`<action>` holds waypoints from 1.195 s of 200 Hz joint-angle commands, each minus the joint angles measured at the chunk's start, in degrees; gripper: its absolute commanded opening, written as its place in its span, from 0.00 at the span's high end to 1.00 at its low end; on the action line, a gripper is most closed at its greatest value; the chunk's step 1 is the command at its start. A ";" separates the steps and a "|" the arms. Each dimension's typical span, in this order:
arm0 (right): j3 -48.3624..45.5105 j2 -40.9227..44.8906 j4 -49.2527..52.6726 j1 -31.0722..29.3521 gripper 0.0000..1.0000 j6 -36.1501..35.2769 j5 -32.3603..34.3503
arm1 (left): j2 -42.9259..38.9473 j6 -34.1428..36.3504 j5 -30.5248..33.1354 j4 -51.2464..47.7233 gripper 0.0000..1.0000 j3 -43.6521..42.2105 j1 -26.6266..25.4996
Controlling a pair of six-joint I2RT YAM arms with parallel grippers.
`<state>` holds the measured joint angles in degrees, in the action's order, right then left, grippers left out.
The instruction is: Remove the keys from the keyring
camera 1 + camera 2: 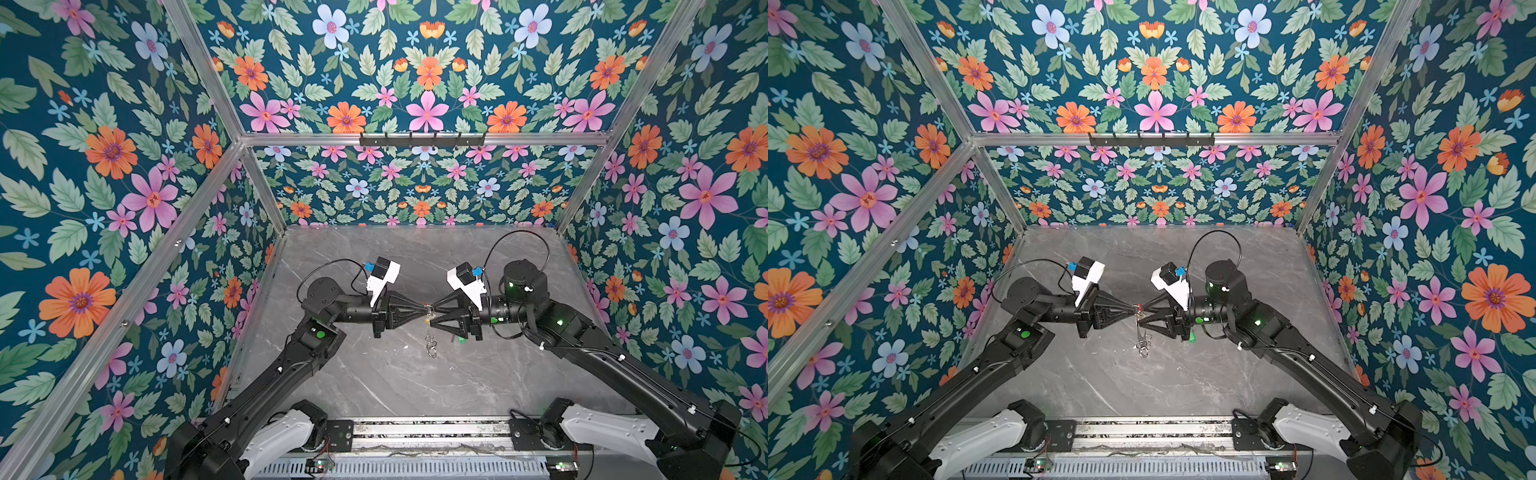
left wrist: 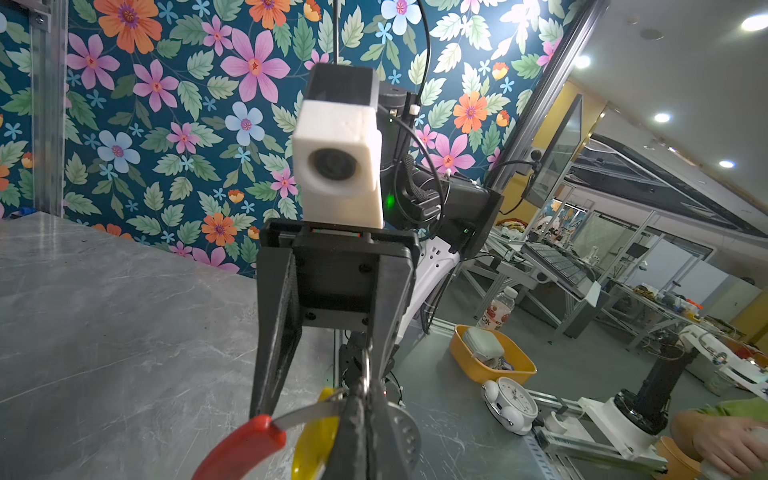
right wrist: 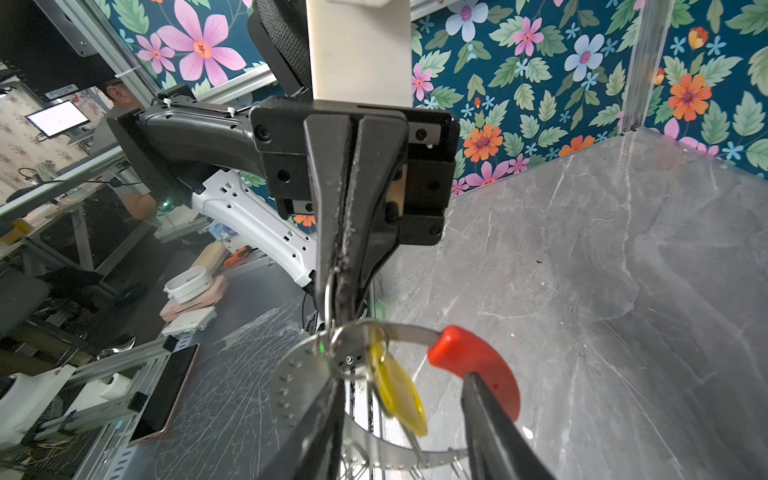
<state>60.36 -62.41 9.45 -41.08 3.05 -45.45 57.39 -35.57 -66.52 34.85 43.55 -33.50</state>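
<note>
Both grippers meet tip to tip above the middle of the table. My left gripper (image 1: 422, 308) (image 2: 362, 415) is shut on the keyring's grey band (image 2: 307, 413), close to its red sleeve (image 2: 243, 444) (image 3: 478, 365). The yellow-headed key (image 3: 399, 395) (image 2: 311, 440) hangs from a small ring on that band. My right gripper (image 1: 433, 314) (image 3: 407, 432) is open, its jaws apart on either side of the yellow key, one finger against the red sleeve. The keyring's small silver rings (image 1: 431, 345) (image 1: 1143, 345) dangle below. A small green piece (image 1: 460, 340) lies under the right gripper; I cannot tell whether it is the green key.
The grey marble table (image 1: 374, 386) is walled by floral panels on three sides, with an aluminium rail (image 1: 428, 430) along the front edge. Beyond the table in the left wrist view stand a yellow tray (image 2: 519, 370) and a white alarm clock (image 2: 511, 405).
</note>
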 commanded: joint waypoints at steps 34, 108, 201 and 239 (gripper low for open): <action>0.51 -0.69 -1.72 -0.14 0.88 0.62 -1.90 | -0.78 0.11 3.33 3.03 1.00 -0.48 0.01; 0.77 -2.77 -2.77 -1.34 1.00 0.82 -2.53 | -2.77 -2.75 10.20 10.93 1.00 -3.55 0.04; 0.64 -4.17 -2.34 -2.22 0.99 0.99 -1.42 | -2.11 -3.43 10.27 15.16 1.00 -5.46 0.01; -0.12 -1.85 -1.41 -1.24 0.64 0.99 0.37 | -1.88 -3.89 10.22 16.74 1.00 -6.59 0.09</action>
<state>60.42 -65.63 6.96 -43.03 4.10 -46.22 55.59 -38.98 -57.06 47.09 37.23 -33.54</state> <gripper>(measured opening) 0.335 0.050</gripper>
